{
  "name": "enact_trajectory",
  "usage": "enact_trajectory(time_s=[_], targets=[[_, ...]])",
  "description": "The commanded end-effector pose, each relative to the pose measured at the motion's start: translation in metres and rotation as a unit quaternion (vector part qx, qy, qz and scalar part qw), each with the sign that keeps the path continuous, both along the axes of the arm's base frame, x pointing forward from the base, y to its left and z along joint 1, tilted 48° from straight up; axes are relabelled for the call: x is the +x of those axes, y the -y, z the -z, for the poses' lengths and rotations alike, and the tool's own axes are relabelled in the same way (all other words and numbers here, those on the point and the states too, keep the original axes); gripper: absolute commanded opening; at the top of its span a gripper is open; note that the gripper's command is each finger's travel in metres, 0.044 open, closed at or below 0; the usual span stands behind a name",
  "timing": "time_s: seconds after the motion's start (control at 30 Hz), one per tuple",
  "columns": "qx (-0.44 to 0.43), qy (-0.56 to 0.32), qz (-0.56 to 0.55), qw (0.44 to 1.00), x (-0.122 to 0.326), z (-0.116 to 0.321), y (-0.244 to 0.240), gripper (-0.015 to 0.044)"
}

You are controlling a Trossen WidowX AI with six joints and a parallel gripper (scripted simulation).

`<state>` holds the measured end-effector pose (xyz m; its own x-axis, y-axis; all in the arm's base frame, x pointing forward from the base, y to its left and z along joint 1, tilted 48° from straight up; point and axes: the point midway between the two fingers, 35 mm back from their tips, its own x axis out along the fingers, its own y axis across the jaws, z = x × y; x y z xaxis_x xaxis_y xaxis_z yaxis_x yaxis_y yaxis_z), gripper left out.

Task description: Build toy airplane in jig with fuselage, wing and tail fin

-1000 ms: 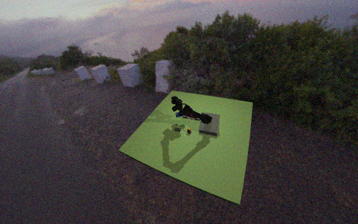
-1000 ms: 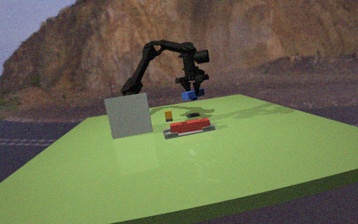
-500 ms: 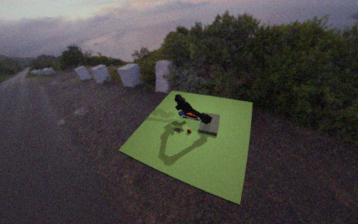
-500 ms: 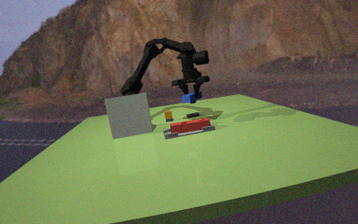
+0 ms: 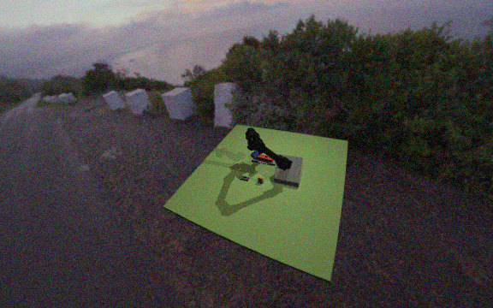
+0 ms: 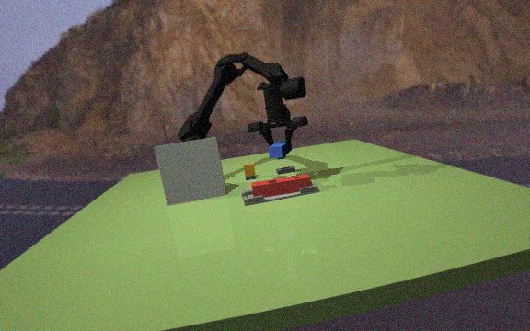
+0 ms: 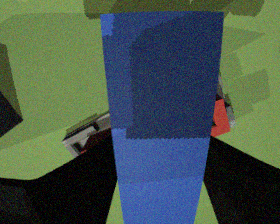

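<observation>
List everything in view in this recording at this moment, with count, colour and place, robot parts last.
Mat: one, green, under everything
Fuselage: one, red, in the cradle
Cradle: one, grey, on the mat
Wing: one, blue, between the gripper's fingers, above the mat
Tail fin: one, orange, upright in a small dark holder
Dark holder: one, near the tail fin
Block: one, grey, by the arm's foot
White boulders: several, roadside
Bushes: many, green, behind the mat
Arm: one, black
Gripper: one, black, shut on the wing
</observation>
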<state>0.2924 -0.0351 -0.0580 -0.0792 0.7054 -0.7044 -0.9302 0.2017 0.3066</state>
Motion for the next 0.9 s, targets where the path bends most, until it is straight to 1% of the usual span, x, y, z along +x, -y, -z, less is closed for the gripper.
enact_trajectory(time_s=[0.0,0.67,0.87], targets=[[0.004,0.017,-0.023,1.0,-0.009,0.011,0.005,0.0],[0.029,0.13,-0.135,0.982,-0.046,0.053,0.025,0.0],[0.029,0.13,-0.135,0.982,-0.046,0.053,0.025,0.0157]])
